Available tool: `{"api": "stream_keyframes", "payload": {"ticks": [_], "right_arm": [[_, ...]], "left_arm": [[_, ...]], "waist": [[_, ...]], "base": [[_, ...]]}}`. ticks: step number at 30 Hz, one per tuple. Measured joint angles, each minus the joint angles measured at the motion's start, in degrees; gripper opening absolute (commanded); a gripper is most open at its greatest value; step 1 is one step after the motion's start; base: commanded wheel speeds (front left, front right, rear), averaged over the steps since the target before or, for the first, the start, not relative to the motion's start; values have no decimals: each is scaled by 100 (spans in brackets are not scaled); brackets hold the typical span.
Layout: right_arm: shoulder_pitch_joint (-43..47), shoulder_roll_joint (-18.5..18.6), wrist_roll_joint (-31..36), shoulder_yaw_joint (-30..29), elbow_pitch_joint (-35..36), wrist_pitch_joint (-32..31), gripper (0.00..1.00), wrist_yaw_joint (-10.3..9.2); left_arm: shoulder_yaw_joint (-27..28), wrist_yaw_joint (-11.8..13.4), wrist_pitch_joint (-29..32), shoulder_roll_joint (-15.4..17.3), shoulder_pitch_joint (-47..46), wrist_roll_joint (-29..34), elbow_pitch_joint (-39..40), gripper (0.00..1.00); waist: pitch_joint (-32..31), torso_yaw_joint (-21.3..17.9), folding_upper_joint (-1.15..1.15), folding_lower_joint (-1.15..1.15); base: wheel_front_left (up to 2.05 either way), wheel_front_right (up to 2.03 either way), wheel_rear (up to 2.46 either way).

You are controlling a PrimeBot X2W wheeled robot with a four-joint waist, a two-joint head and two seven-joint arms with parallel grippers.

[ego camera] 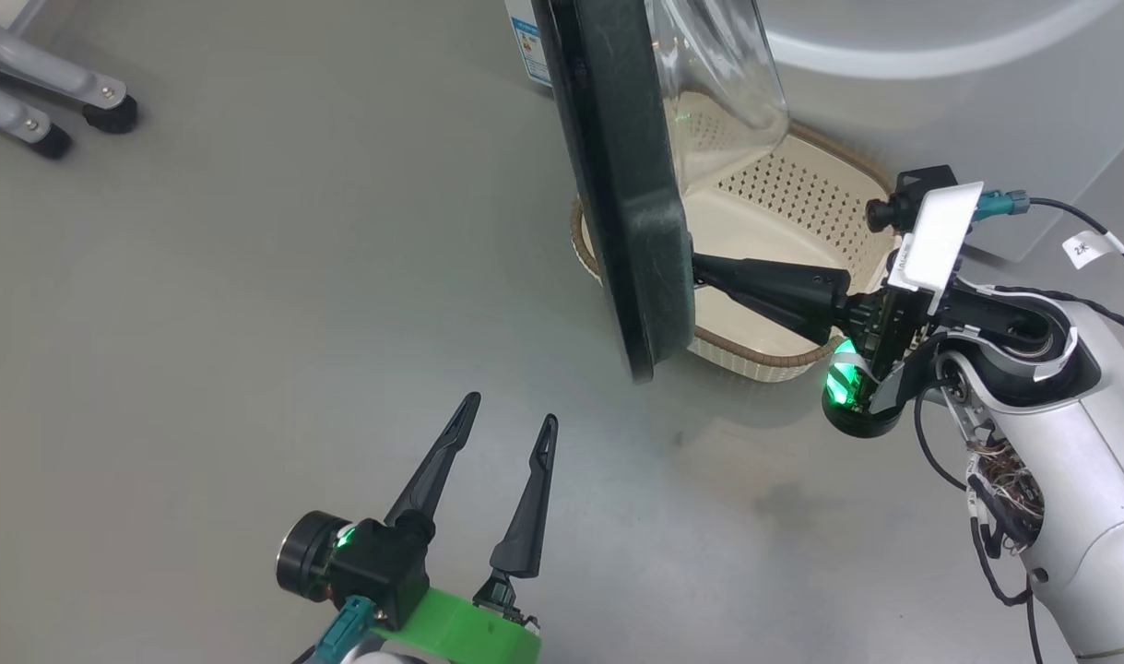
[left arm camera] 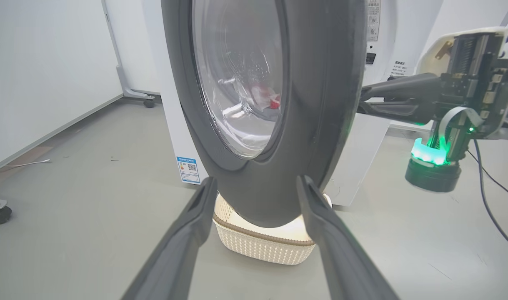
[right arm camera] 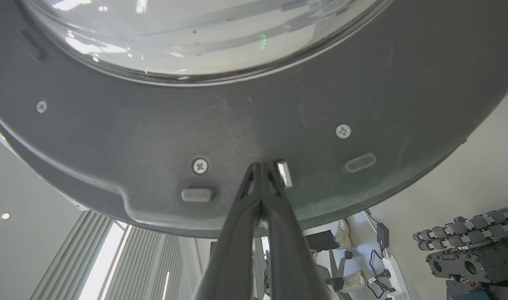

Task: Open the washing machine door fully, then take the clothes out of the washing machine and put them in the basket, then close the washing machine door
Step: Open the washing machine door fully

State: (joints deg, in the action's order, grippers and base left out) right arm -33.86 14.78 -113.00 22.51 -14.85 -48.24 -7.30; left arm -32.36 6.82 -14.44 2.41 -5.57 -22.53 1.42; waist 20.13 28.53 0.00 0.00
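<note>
The washing machine door (ego camera: 617, 184) stands swung partly out, edge-on in the head view, its glass bowl (ego camera: 718, 83) bulging toward the white washing machine (ego camera: 893, 55). Under it sits the cream basket (ego camera: 801, 212), nothing visible inside. My right gripper (ego camera: 695, 267) is shut, holding nothing, tips against the door's inner face (right arm camera: 237, 125) beside the metal latch (right arm camera: 284, 173). Lower left, my left gripper (ego camera: 511, 410) hangs open over the floor, facing the door's outer ring (left arm camera: 320, 104). Red and white clothes (left arm camera: 268, 98) show through the glass, inside the drum.
Castered legs of a grey stand (ego camera: 54, 101) sit at the far left. A blue label (left arm camera: 188, 168) marks the machine's lower corner. Cables (ego camera: 1115, 267) trail from my right arm. Grey floor (ego camera: 248, 323) stretches to my left.
</note>
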Motion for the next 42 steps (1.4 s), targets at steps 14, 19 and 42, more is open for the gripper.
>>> {"api": "stream_keyframes", "payload": {"ticks": [14, 19, 42], "right_arm": [[62, 40, -240, 302, 187, 192, 0, 0], [97, 101, -290, 288, 211, 302, 0, -1], [1273, 1261, 1763, -142, 307, 1994, 0, 1162]], "left_arm": [[5, 0, 0, 0, 98, 0, 8, 100], [102, 0, 0, 0, 98, 1, -18, 100], [636, 0, 0, 9, 93, 591, -870, 100]], "waist": [[-27, 75, 0, 0], [-104, 45, 0, 0], [-1261, -588, 0, 0]], "base": [[0, 0, 0], [0, 0, 0], [0, 0, 0]]}}
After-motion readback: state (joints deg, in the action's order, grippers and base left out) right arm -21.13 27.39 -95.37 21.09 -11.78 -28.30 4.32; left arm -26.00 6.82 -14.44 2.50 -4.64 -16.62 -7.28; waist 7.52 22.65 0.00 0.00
